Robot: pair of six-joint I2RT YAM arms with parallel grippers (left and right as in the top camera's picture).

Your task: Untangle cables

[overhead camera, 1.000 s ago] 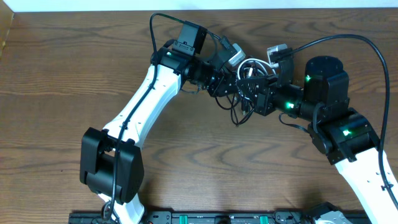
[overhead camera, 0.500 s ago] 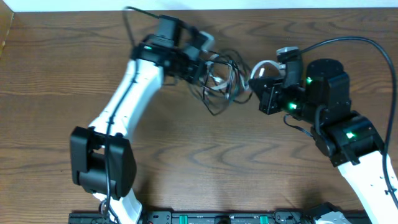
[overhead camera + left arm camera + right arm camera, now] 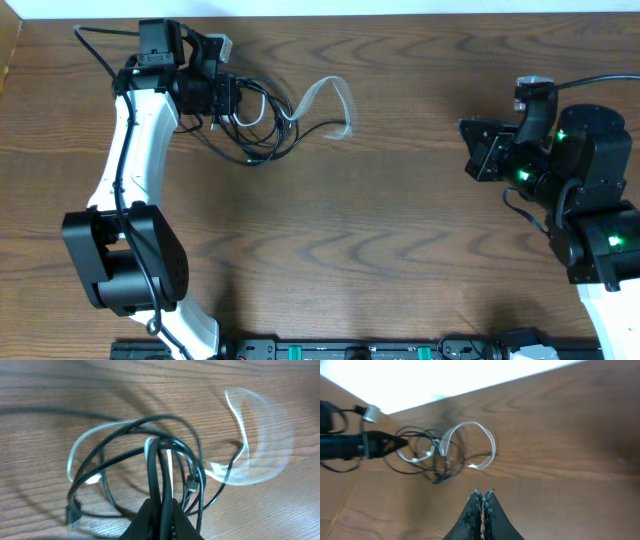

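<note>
dark wood-grain table (image 3: 400,260). overhead: the left gripper (image 3: 232,98) sits at the far left with the cables (image 3: 262,140) bunched at its tip, and the white cable (image 3: 335,98) loops out to the right. the right gripper (image 3: 472,150) is well apart from them and holds nothing. left wrist: jaws pinched on several black and white strands of the tangle. right wrist: jaws pressed together, empty, facing the tangle. step, as judged: separating the bundle, at an early stage. the next move calls for the right jaws to spread and take the free white loop.

Tangled blk + wht cables (image 3: 265,128), top-L of table (image 3: 350,250), pinched in L fingers (image 3: 230,97); R fingers (image 3: 478,150) well apart.
</note>
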